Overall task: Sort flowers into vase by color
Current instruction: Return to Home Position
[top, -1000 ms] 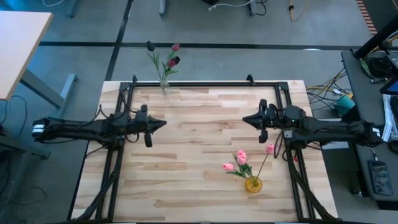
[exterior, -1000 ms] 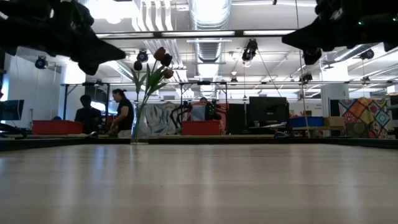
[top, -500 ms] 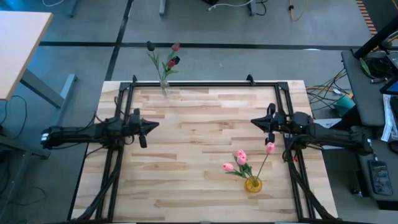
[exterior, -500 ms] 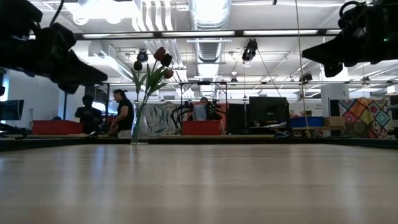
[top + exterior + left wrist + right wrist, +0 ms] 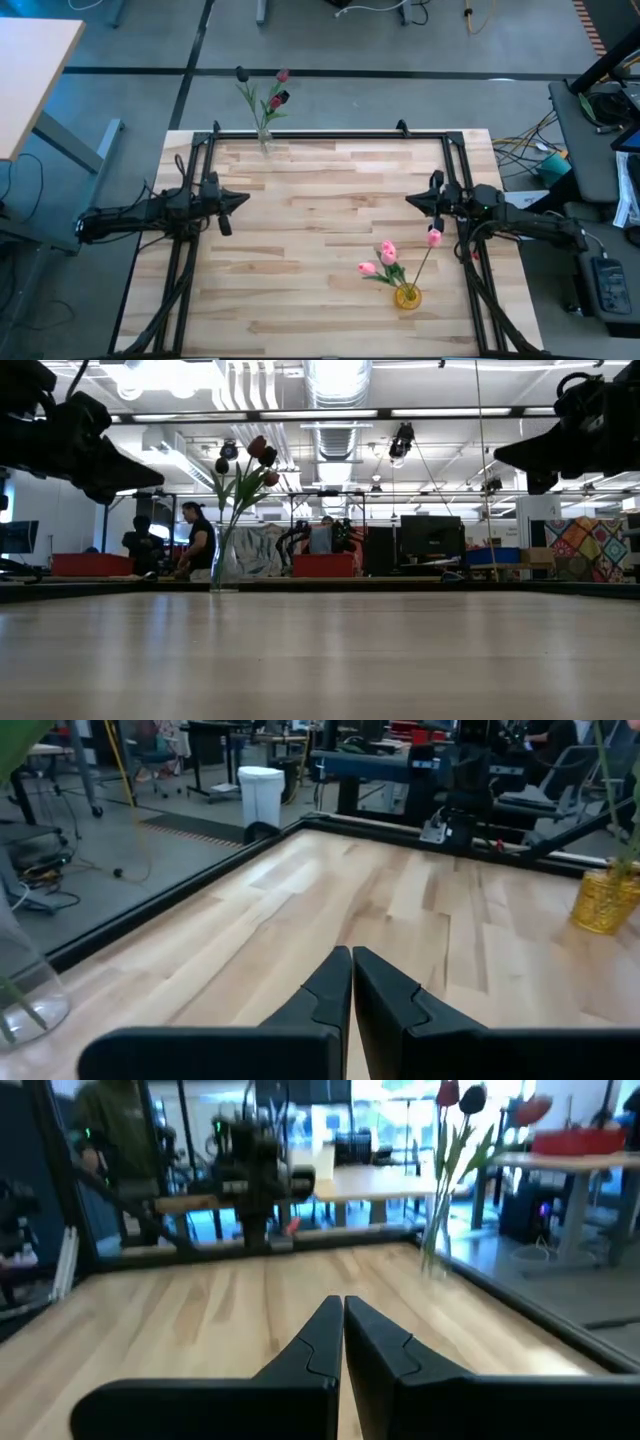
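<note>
Two closed, empty: left gripper [image 5: 236, 199] at 9 o'clock, right gripper [image 5: 411, 200] at 3; pinch likely light, bendy flowers [image 5: 388, 253] mid-stem.

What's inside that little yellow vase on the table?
The yellow vase holds four pink tulips on green stems, leaning out over its rim. Their lower ends are hidden inside it, as is anything else in there.

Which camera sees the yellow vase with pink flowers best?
The high view: it shows the whole yellow vase and its pink flowers from above. The left wrist view catches only the vase, not the blooms. The low and right wrist views miss it.
</note>
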### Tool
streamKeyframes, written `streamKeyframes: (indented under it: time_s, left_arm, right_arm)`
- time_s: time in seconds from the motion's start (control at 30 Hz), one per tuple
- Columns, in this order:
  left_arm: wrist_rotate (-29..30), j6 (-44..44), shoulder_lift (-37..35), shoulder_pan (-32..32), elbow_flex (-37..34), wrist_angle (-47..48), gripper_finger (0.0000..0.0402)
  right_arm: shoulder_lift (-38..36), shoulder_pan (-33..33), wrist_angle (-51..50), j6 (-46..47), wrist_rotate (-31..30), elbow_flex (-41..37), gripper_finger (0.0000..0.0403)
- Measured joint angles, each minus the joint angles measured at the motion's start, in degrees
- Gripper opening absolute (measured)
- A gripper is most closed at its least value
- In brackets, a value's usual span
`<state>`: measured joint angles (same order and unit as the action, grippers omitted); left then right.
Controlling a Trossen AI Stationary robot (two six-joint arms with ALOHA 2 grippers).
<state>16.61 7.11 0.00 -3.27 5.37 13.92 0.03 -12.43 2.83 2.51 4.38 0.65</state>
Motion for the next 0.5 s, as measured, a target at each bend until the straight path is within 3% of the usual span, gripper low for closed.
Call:
streamKeyframes:
  time_s: [0.27, 0.37, 0.5]
  left_arm:
    - [-0.1, 0.3, 0.5, 0.0, 0.0, 0.0, 0.0000]
    - [-0.2, -0.7, 1.5, 0.0, 0.0, 0.1, 0.0000]
    - [-0.6, 0.6, 3.4, 0.0, 0.0, 0.2, 0.0000]
  right_arm:
    - [0.0, 0.0, -0.8, -2.2, -0.1, 0.0, 0.0008]
    - [1.0, 0.0, -1.9, -2.3, -4.5, 0.0, 0.0009]
    - [3.6, 0.0, -2.0, -3.4, -4.5, 0.0, 0.0009]
